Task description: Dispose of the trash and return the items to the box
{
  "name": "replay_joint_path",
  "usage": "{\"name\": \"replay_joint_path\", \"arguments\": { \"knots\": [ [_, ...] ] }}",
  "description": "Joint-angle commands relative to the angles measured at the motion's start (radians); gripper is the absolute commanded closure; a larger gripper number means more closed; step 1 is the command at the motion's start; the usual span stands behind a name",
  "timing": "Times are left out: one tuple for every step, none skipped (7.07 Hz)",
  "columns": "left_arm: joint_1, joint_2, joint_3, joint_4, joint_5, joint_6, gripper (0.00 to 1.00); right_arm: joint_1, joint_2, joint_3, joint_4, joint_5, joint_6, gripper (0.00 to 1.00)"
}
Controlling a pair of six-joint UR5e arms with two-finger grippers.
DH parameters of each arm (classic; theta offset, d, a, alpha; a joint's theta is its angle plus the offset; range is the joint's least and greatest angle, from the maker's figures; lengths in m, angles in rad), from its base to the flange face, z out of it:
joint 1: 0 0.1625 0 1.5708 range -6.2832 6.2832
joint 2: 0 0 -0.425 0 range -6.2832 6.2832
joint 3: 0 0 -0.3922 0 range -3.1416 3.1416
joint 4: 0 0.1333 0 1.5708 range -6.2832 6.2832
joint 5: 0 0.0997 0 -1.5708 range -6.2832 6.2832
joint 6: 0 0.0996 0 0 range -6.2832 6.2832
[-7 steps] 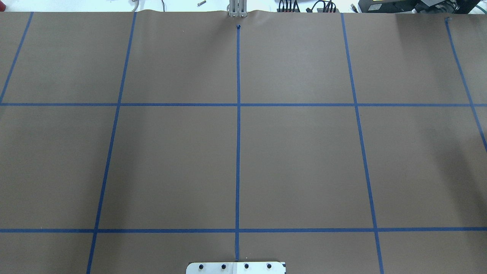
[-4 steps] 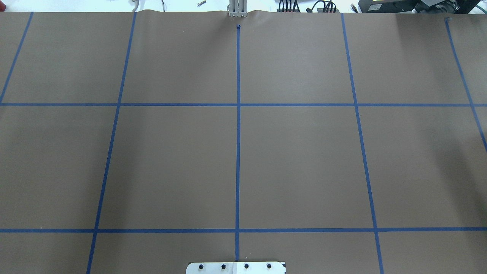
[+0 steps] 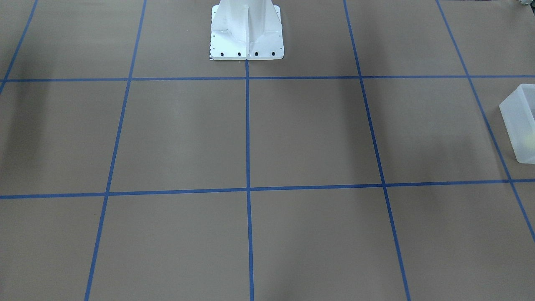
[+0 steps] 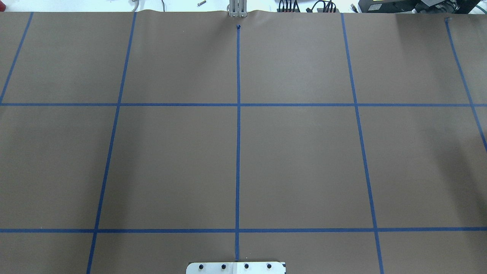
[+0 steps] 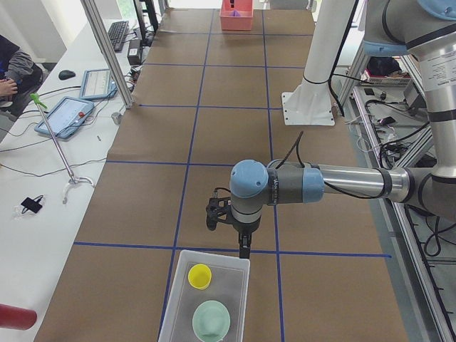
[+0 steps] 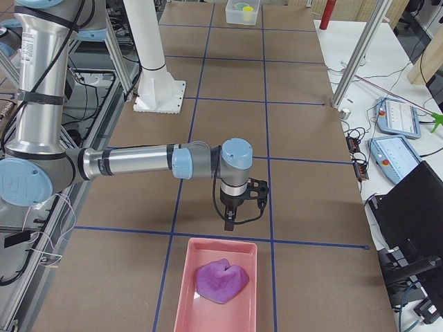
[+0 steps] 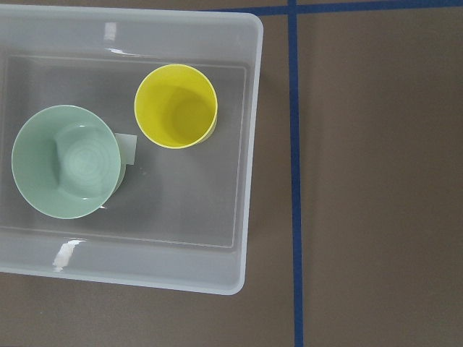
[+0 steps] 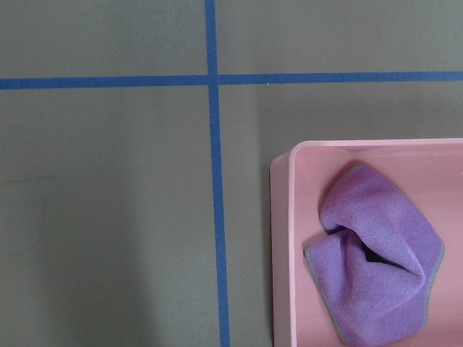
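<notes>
Left wrist-mounted view: you are looking straight down into the box (image 7: pixel 249 144), a frosted translucent bin standing on the brown table (image 7: pixel 376 217). The box holds two items, both upright with the open side up. The yellow cup (image 7: pixel 176 106) stands near one corner. The green bowl (image 7: pixel 65 161) stands beside it, with a narrow gap between the two. In the exterior left view, the left gripper (image 5: pixel 244 249) points down above the table, just beside the short end of the box nearest the cup. This gripper shows in no other view, so you cannot tell from these pictures how far its claw is spread. In the right wrist-mounted view, a pink tray (image 8: pixel 281 238) sits on the table and holds one crumpled purple cloth (image 8: pixel 376 253). In the exterior right view, the right gripper (image 6: pixel 228 223) points down above the table, just beside the far short end of the tray. Its claw state likewise cannot be read. Box and tray stand well apart, at opposite ends of the table.
</notes>
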Motion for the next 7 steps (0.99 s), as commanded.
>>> {"name": "replay_joint_path", "arguments": {
  "knots": [
    [-0.001,0.003,-0.006,-0.001,0.000,-0.001,0.02,0.001,0.000,-0.006,0.000,-0.001,0.005,0.00],
    [0.000,0.014,-0.011,-0.003,0.000,0.001,0.02,0.000,0.000,-0.006,0.003,0.005,0.007,0.00],
    [0.000,0.014,-0.011,-0.001,0.001,-0.001,0.02,0.000,0.001,-0.004,0.006,0.008,0.010,0.00],
    [0.002,0.014,-0.011,-0.003,0.001,0.001,0.02,0.000,0.001,-0.004,0.005,0.008,0.011,0.00],
    [0.003,0.014,-0.012,-0.003,0.001,0.001,0.02,0.001,0.000,-0.004,0.002,0.006,0.011,0.00],
    [0.003,0.012,-0.012,-0.004,0.001,0.001,0.02,0.001,0.000,-0.003,0.000,0.008,0.010,0.00],
    [0.003,0.012,-0.012,-0.004,0.001,0.001,0.02,0.000,0.000,-0.003,0.005,0.008,0.011,0.00]
  ]
}}
